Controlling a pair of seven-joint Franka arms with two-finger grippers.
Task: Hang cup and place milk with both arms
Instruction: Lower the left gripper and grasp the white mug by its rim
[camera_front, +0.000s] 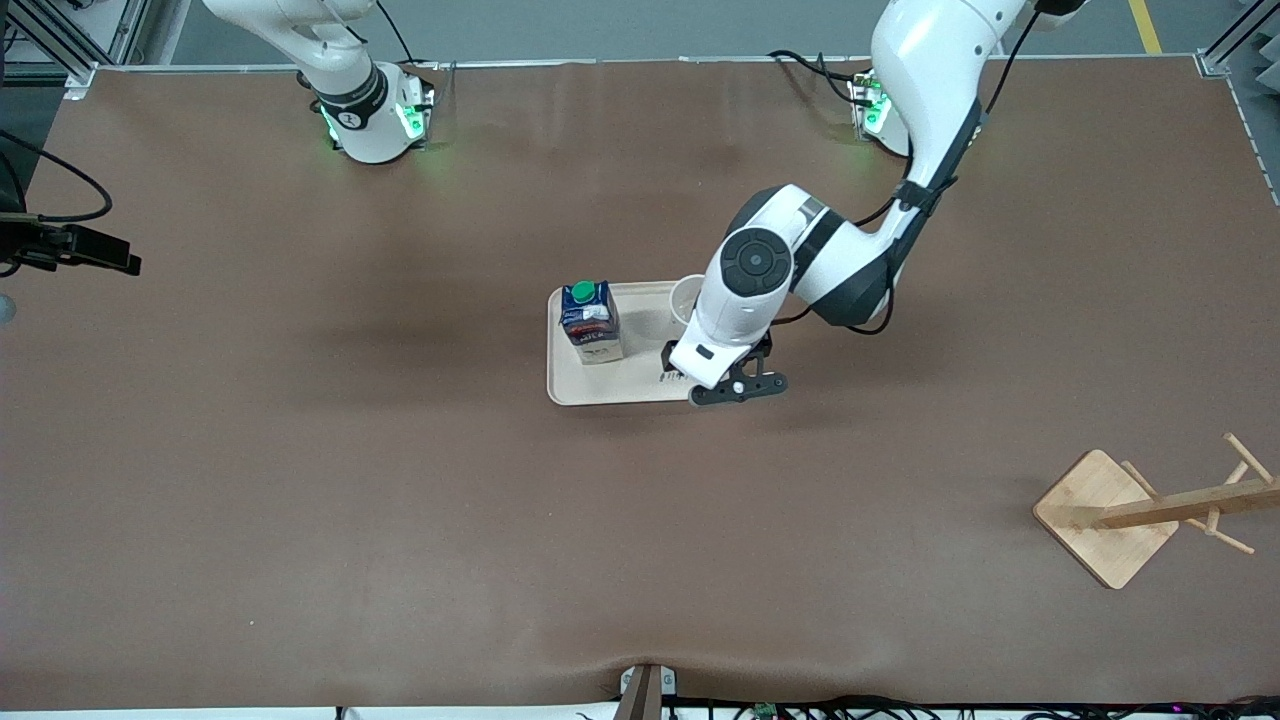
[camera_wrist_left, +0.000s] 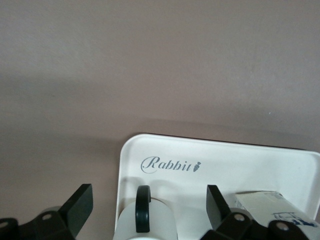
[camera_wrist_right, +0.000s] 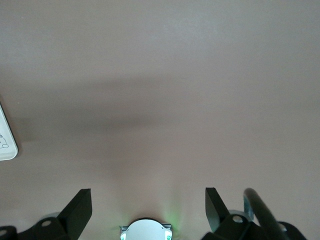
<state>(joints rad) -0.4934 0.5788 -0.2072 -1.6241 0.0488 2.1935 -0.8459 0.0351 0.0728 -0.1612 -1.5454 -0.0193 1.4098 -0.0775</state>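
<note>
The white cup (camera_front: 685, 298) stands upright on the cream tray (camera_front: 600, 388), at the tray's end toward the left arm. The left arm's wrist (camera_front: 735, 300) hangs over it and hides most of it. In the left wrist view my left gripper (camera_wrist_left: 149, 192) is open, and the cup (camera_wrist_left: 155, 225) with its black handle (camera_wrist_left: 143, 207) sits between the fingers (camera_wrist_left: 80, 205) without touching them. The dark blue milk (camera_front: 590, 320) with its green cap stands on the same tray, beside the cup. It also shows in the left wrist view (camera_wrist_left: 275, 207). My right gripper (camera_wrist_right: 148, 195) is open and empty over bare table near its own base (camera_wrist_right: 146, 230).
A wooden cup rack (camera_front: 1150, 508) on a square base stands near the left arm's end of the table, nearer to the front camera than the tray. A corner of the tray (camera_wrist_right: 5, 142) shows in the right wrist view. A black camera mount (camera_front: 70, 245) sits at the right arm's end.
</note>
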